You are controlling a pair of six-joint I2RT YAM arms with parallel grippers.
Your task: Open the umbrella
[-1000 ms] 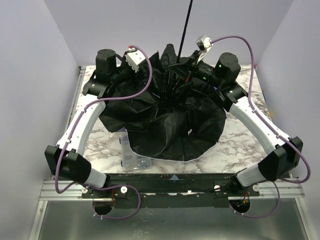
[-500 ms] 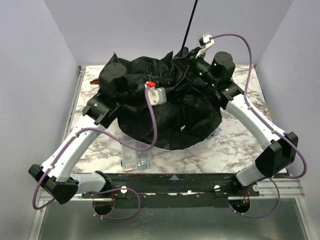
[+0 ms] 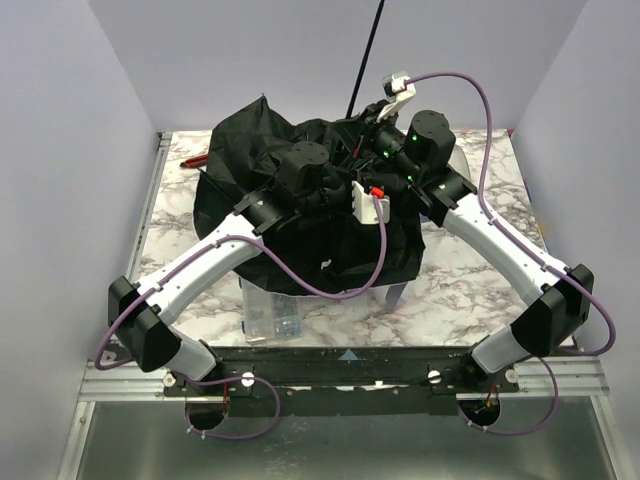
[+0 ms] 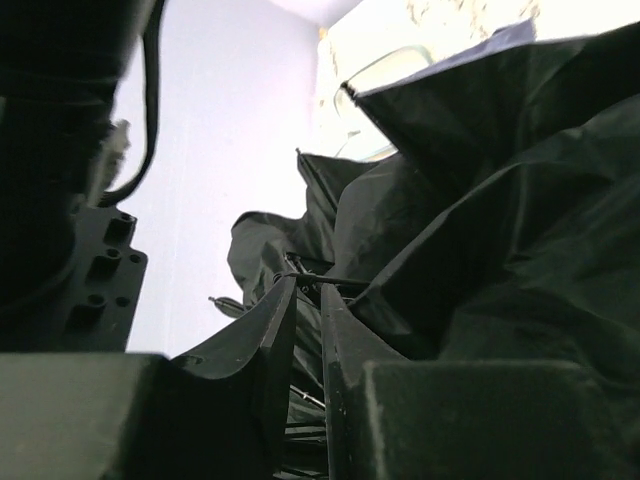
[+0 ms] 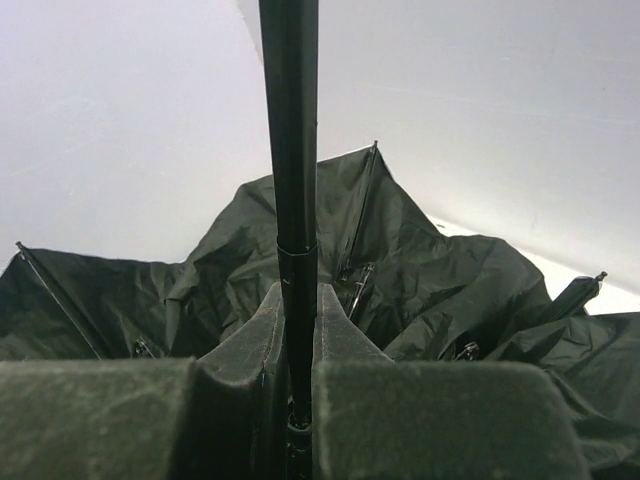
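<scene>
The umbrella [image 3: 300, 240] lies half-spread on the table with its black lining up; a pale edge [image 3: 396, 292] shows at the front. Its thin black shaft [image 3: 364, 62] slants up toward the back wall. My right gripper [image 3: 372, 128] is shut on the shaft [image 5: 290, 150], which runs between the jaws [image 5: 297, 300]. My left gripper [image 3: 342, 188] reaches into the folds at the canopy's middle, close to the shaft's base. In the left wrist view its jaws [image 4: 308, 292] stand a narrow slit apart with a thin rib [image 4: 330, 283] across their tips. A grip does not show. The handle is out of view.
A clear plastic parts box [image 3: 268, 312] sits at the table's front, partly under the canopy. A red-handled tool [image 3: 195, 160] pokes out at the back left. Lavender walls enclose the table on three sides.
My left arm swung from the back left over the canopy to its middle, and its jaws narrowed. The canopy bunched up toward the back. My right gripper kept hold of the shaft.
</scene>
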